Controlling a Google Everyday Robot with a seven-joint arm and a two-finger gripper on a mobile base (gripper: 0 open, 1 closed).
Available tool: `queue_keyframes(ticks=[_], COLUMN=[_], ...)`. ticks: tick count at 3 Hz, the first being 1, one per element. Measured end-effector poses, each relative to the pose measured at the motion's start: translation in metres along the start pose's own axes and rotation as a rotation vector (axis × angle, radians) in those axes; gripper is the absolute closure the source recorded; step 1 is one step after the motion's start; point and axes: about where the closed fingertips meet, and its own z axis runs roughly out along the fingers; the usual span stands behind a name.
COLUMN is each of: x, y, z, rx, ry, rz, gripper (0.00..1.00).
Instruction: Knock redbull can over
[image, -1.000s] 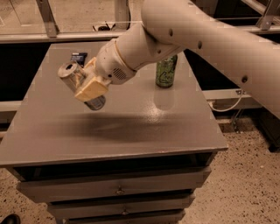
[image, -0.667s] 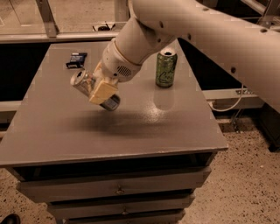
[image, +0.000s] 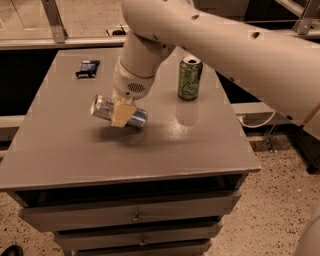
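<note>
We see the big white arm (image: 235, 45) first. It comes in from the upper right and bends down over the middle of the grey table (image: 75, 155). The table top is a flat sheet over a cabinet, with drawers (image: 135, 217) along the front below it. A speckled floor (image: 272, 210) shows to the right.

Toward the back right of the table stands a green can (image: 190, 77). It is upright, with its top facing us, and it is well apart from the arm's working end.

The redbull can (image: 103, 107) is left of centre on the table. It lies on its side, its shiny top pointing left and its other end pointing right and slightly toward us. A dark shadow sits just beneath it. We cannot tell whether it touches the table or hangs just above it.

The gripper (image: 122, 115) points down at the end of the arm's wrist. Its tan fingers (image: 121, 111) are opening across the middle of the redbull can.

At the back left corner of the table lies a small dark packet (image: 88, 68), flat and far from both cans.
</note>
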Motion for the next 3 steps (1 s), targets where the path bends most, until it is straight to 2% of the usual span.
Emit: queue_keyframes(ticks=[1,2,3], x=[-0.006,-0.008,-0.008], y=[0.0,0.002,0.003], z=[0.018,0.026,0.029], rx=[-0.018,-0.032,-0.041], ry=[0.031,0.042,0.047], rz=[-0.009,-0.013,-0.018], gripper=[0.26,0.04,0.0])
